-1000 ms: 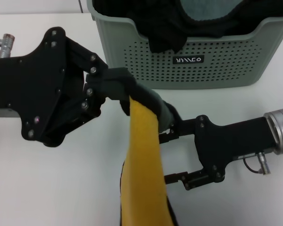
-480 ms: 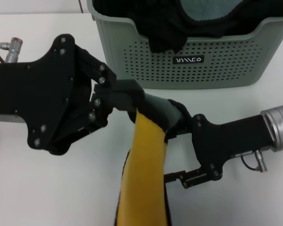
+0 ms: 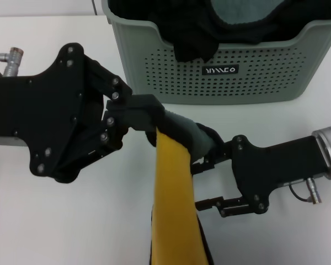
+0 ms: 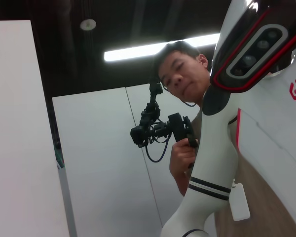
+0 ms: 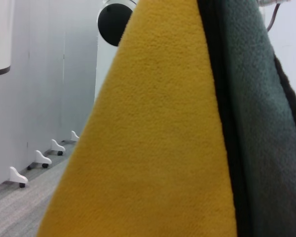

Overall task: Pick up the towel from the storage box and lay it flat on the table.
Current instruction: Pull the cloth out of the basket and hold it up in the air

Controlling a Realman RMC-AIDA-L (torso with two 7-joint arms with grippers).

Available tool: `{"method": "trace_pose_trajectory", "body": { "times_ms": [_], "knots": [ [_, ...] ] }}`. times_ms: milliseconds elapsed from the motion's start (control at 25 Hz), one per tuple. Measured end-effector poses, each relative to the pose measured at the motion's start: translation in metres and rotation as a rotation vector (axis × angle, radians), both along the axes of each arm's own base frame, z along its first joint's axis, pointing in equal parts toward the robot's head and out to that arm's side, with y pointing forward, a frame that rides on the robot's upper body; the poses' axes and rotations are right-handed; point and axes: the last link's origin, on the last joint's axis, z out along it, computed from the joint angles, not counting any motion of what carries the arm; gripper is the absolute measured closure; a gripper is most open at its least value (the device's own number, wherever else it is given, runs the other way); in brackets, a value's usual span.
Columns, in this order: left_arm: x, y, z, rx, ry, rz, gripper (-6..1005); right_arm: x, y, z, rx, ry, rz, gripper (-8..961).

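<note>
The mustard-yellow towel hangs in a long fold above the white table, in front of the grey-green storage box. Its top is bunched, showing a grey-teal back side and black edging. My left gripper is shut on that bunched top and holds the towel up. My right gripper is just right of the hanging fold, jaws apart, its upper finger touching the grey-teal fold. In the right wrist view the towel fills the middle and right of the picture. The left wrist view shows a person, my white body and the room.
The storage box holds a black cloth that drapes over its front rim and a grey-teal cloth. Bare table lies to the left and at the front right.
My left gripper has moved a little to the right with the towel's top. My right gripper has shifted slightly right, and the hanging fold now falls further right.
</note>
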Motion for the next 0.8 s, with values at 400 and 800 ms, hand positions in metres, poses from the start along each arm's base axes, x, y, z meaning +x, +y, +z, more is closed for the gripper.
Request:
{"method": "trace_pose_trajectory", "body": {
  "times_ms": [400, 800],
  "knots": [
    [-0.0011, 0.0007, 0.0004, 0.005, -0.003, 0.008, 998, 0.0049, -0.0012, 0.0040, 0.038, 0.010, 0.025, 626],
    [-0.0015, 0.0007, -0.0001, 0.005, -0.008, 0.012, 998, 0.0089, -0.0052, 0.0037, 0.067, 0.034, 0.034, 835]
  ]
}}
